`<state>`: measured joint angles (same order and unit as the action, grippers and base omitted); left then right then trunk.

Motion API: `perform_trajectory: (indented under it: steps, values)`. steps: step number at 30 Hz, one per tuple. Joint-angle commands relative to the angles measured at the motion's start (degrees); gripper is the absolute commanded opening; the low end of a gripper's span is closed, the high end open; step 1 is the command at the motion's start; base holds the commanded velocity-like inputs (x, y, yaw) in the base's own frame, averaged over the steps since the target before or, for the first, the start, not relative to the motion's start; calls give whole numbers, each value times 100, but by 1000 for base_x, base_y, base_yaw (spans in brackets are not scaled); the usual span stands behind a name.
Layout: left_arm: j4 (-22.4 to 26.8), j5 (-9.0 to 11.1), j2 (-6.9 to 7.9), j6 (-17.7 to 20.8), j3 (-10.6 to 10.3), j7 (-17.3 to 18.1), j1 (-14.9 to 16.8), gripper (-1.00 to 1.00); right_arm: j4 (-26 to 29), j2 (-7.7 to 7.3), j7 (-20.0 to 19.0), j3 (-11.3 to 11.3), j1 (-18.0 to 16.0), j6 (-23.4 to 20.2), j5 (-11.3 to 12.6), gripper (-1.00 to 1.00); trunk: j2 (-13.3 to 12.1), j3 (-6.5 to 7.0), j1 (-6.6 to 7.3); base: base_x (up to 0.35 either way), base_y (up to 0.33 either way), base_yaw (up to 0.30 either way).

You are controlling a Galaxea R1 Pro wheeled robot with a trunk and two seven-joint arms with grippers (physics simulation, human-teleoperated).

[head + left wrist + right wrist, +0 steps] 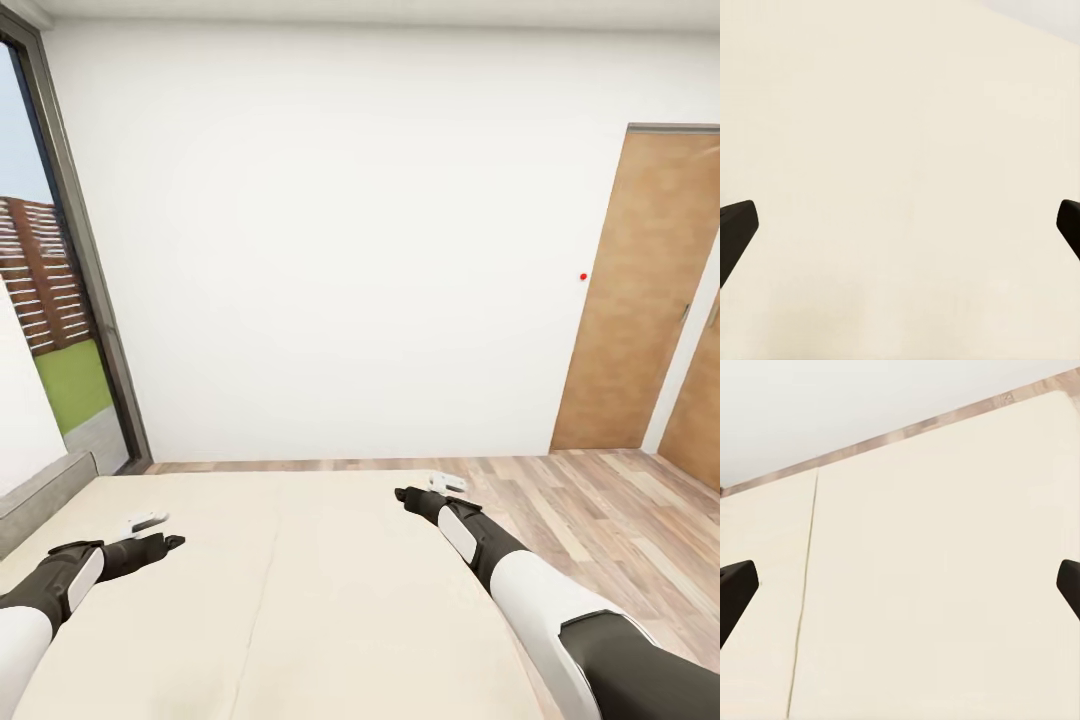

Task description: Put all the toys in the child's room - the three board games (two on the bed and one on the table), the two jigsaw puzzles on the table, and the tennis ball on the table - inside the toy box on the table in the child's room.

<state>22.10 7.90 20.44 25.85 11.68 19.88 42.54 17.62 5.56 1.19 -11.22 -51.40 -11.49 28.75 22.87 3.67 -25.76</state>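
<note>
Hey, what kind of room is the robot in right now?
Probably a bedroom: a wide cream mattress lies under both arms, with pale wood-plank flooring, a brown wooden door and a tall dark-framed window.

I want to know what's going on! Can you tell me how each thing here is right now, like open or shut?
Left gripper: open, over the bed.
Right gripper: open, over the bed.
Bed: flat cream cover showing.
Wooden door: shut.
</note>
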Motion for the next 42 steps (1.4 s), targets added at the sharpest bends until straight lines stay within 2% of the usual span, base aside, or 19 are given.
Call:
perform_trajectory:
  steps: [1, 10, 32, 36, 39, 42]
  values:
    - [4, 45, -2, 52, 28, 7, 0, 100, 5, -2, 13, -29, -2, -20, 25, 100, 5, -3, -2, -25, 234, 0]
    - [4, 45, 0, 52, 27, 7, 0, 100, 5, -2, 13, -29, -2, -20, 25, 100, 5, -3, -2, -21, 171, 0]
    - [4, 52, -16, 61, 8, 7, 0, 100, 28, -2, 14, -29, -2, -26, 20, 100, 5, -3, -2, -20, 14, 0]
    - [-9, 50, -47, 66, -17, -1, 0, 100, 364, 8, 25, -38, 22, -94, 24, 100, 5, -3, -2, -1, 0, 0]
    - [-26, 46, -72, 78, -15, -12, 0, 100, 805, 13, 28, -53, 201, -235, 21, 100, 5, -3, -2, 0, 0, 0]
    - [-59, 47, -163, 131, -11, -32, 0, 100, 1571, 8, 29, -59, 516, -591, 14, 100, 5, -3, -2, 0, 0, 0]
